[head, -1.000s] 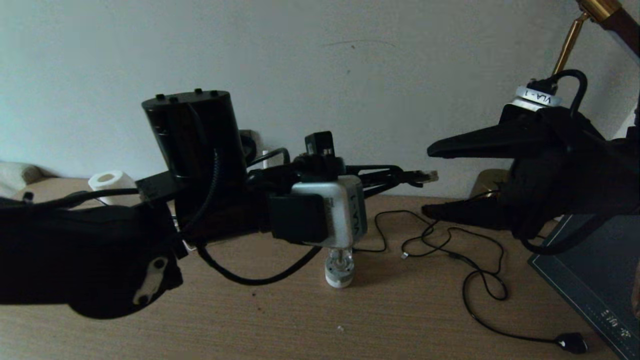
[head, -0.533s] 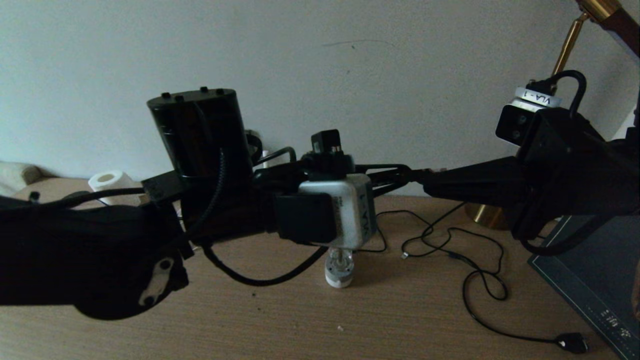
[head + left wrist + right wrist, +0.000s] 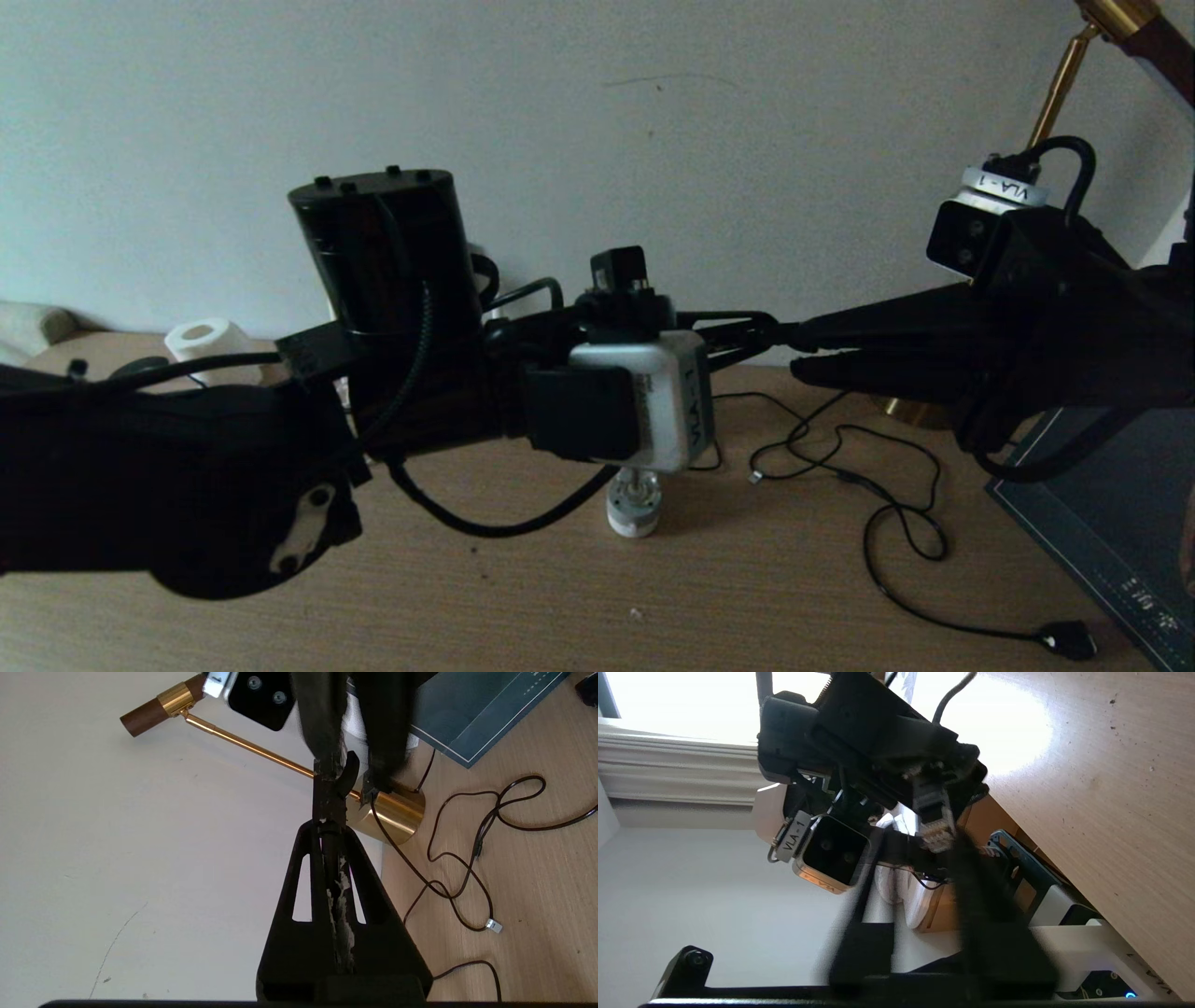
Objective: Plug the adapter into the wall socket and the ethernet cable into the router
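The ethernet cable (image 3: pixel 738 327) is held in the air above the desk, with my left gripper (image 3: pixel 770 329) shut on it just behind its plug. Its clear-tipped plug (image 3: pixel 934 826) sticks out past the left fingertips (image 3: pixel 329 823). My right gripper (image 3: pixel 805 350) meets it from the right, open, with its fingers on either side of the plug (image 3: pixel 329 791). One right finger (image 3: pixel 322 732) touches the plug and the other stands slightly apart. The adapter and router are out of view. The wall socket is hidden behind my left arm.
A brass lamp base (image 3: pixel 901 411) stands by the wall with its thin black cord (image 3: pixel 896 532) looping across the desk to a black plug (image 3: pixel 1069 639). A dark blue book (image 3: pixel 1102 504) lies at the right, a small white cylinder (image 3: pixel 635 509) mid-desk, a paper roll (image 3: pixel 205 341) far left.
My right gripper was wide open and has narrowed round the plug while staying in about the same place. My left arm has shifted slightly right with the cable.
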Controlling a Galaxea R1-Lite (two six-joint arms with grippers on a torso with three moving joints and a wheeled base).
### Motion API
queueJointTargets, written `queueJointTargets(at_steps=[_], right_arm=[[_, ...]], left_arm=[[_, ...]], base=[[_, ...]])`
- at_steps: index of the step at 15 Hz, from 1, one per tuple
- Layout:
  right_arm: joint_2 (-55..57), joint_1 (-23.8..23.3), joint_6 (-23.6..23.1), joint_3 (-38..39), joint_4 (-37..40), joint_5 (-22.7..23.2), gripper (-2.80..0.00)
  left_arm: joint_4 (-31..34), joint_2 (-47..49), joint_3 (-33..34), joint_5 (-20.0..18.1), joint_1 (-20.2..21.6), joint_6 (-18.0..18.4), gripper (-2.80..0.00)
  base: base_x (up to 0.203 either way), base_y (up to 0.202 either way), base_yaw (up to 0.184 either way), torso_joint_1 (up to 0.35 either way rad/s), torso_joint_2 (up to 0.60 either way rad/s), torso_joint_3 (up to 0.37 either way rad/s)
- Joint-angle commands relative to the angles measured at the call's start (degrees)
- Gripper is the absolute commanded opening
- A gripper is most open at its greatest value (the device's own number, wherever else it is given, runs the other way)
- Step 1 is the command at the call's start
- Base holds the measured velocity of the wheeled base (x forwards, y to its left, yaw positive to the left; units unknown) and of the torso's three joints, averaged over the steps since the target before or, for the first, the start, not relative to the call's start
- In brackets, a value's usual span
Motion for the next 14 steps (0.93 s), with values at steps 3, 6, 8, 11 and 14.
queueJointTargets(at_steps=[3, 6, 8, 11, 14], right_arm=[[-0.3, -0.2, 0.4, 0.4, -0.1, 0.2, 0.0], [-0.3, -1.1, 0.5, 0.3, -0.1, 0.0, 0.0], [-0.3, -1.2, 0.5, 0.3, -0.1, 0.0, 0.0], [-0.3, -1.2, 0.5, 0.3, -0.1, 0.0, -2.8], [0.0, -1.2, 0.4, 0.2, -0.1, 0.0, -2.8]], left_arm=[[-0.3, -0.1, 0.2, -0.2, 0.0, 0.4, -2.8], [-0.3, -0.5, 0.8, -0.2, -0.1, 0.4, -2.8], [-0.3, -0.6, 0.9, -0.2, -0.1, 0.4, -2.8], [-0.4, -0.6, 0.9, -0.2, -0.1, 0.4, -2.8], [-0.4, -0.6, 0.9, -0.2, -0.5, 0.4, -2.8]], base=[[0.0, 0.0, 0.0, 0.0, 0.0, 0.0], [0.0, 0.0, 0.0, 0.0, 0.0, 0.0], [0.0, 0.0, 0.0, 0.0, 0.0, 0.0], [0.0, 0.0, 0.0, 0.0, 0.0, 0.0], [0.0, 0.0, 0.0, 0.0, 0.0, 0.0]])
